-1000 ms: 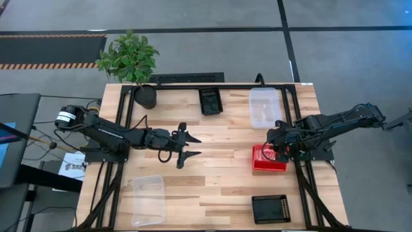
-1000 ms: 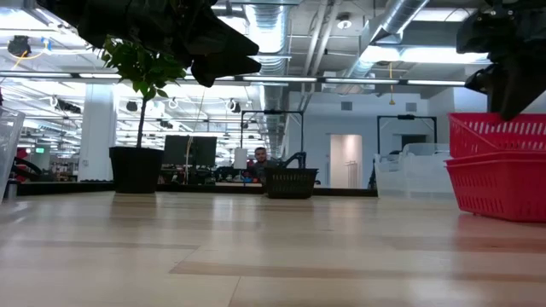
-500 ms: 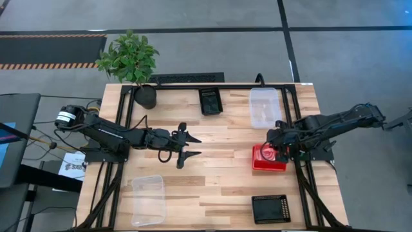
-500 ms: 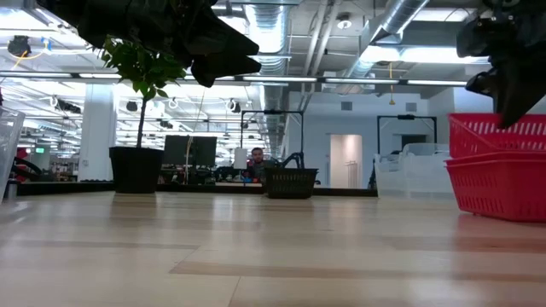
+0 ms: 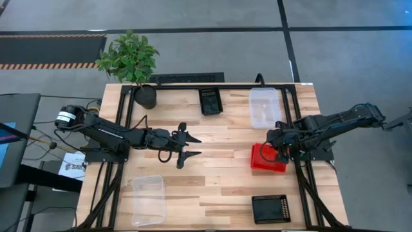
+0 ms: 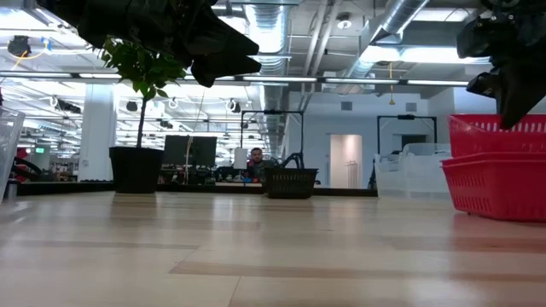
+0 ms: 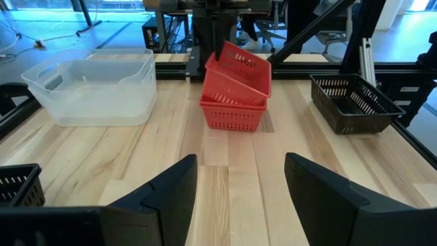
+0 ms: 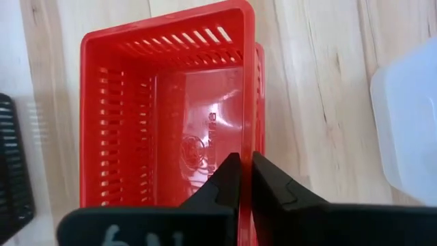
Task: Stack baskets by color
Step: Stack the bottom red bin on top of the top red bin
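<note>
Two red perforated baskets [image 5: 265,160] sit nested at the table's right; the upper one [image 7: 240,67] is tilted inside the lower one [image 7: 232,113]. My right gripper [image 5: 278,150] is shut on the upper one. My left gripper [image 5: 191,147] hangs open over the table's middle, empty. A black basket [image 5: 210,101] and a clear basket [image 5: 264,107] rest on their bottoms along the far side. Another clear basket [image 5: 148,200] stands near left and another black one [image 5: 270,208] near right. My right gripper pinches the upper red basket's long wall on the table's far side [image 8: 249,123], one finger [image 8: 229,181] inside the basket and one outside. The fingers come steeply from above. That side of the basket is raised, and its other side sits down in the lower basket.
A black plant pot [image 5: 145,96] with a leafy plant stands at the far left corner. Black frame rails run along the table's left, right and far edges. Bare wood lies between the two arms and along the near middle.
My right gripper has shut on the upper red basket's wall while staying in place. The red baskets have shifted slightly toward the table's left.
</note>
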